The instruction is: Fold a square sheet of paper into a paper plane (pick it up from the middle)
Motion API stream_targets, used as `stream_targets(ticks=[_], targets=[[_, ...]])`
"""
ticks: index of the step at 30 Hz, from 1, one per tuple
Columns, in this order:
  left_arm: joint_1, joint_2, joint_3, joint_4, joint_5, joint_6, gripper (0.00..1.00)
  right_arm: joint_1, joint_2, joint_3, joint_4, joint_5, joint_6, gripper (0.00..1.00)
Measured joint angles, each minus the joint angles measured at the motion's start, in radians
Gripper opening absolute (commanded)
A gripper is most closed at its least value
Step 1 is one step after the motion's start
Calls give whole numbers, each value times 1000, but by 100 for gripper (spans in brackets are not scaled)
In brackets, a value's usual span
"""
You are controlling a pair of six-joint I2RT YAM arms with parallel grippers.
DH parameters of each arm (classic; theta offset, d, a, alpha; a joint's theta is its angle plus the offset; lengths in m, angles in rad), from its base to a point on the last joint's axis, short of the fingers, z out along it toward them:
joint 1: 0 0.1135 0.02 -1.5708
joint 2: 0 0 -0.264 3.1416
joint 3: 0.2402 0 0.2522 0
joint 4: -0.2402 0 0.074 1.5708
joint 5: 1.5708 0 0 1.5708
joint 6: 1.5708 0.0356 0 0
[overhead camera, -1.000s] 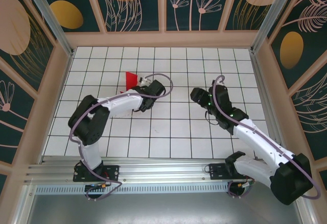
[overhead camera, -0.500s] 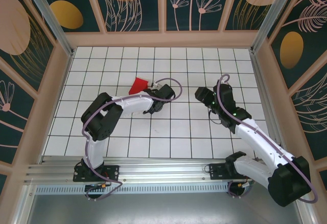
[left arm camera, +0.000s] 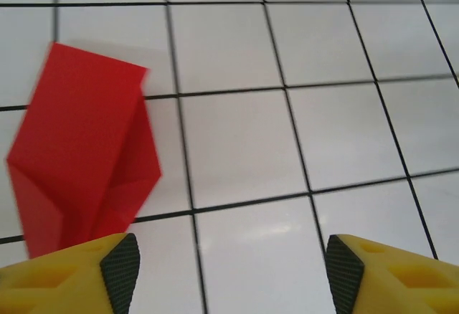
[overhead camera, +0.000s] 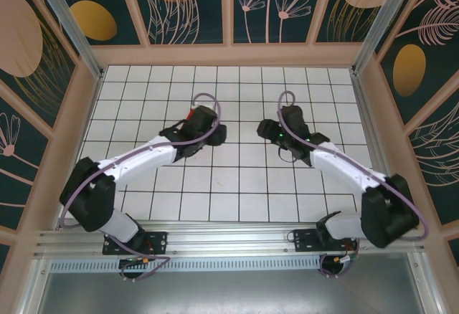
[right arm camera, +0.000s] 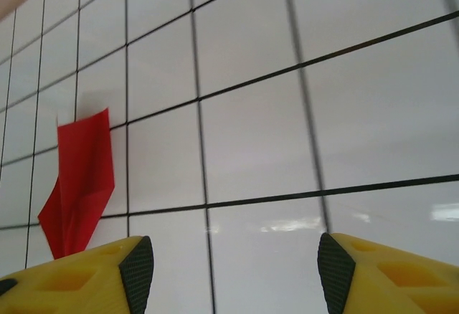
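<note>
– Hovering with left gripper [left arm camera: 229,274] spread, pinching nothing?
– Yes. Lying just ahead, off to one side: partly folded bright red paper on white gridded tabletop [left arm camera: 344,149], flaps standing up, not yet a plane. Right gripper [right arm camera: 233,271] spread too, empty, facing it from farther off.

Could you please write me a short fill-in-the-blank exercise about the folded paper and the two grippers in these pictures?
1. The folded paper lying on the table is ___ in colour.
2. The left gripper has its fingers ___, with nothing between them.
3. In the right wrist view, the paper sits toward the picture's ___ edge, outside the right gripper.
4. The table's white tiles are parted by ___ lines.
Missing words: red; open; left; black.
</note>
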Motion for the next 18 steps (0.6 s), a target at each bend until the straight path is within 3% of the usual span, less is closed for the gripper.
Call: stream_targets(ticks=[3,10,14,18], targets=[[109,-46,-87,35,53,-36,82,86,144,108,11,-7,0,64],[344,-126,-235,79,166,-93,86,256,505,443,26,-15,27,66],[453,-154,-297,128,236,-124,87,285,664,604,16,-33,66,65],[494,-154,-340,175,296,-148,87,275,803,761,-17,-61,80,59]])
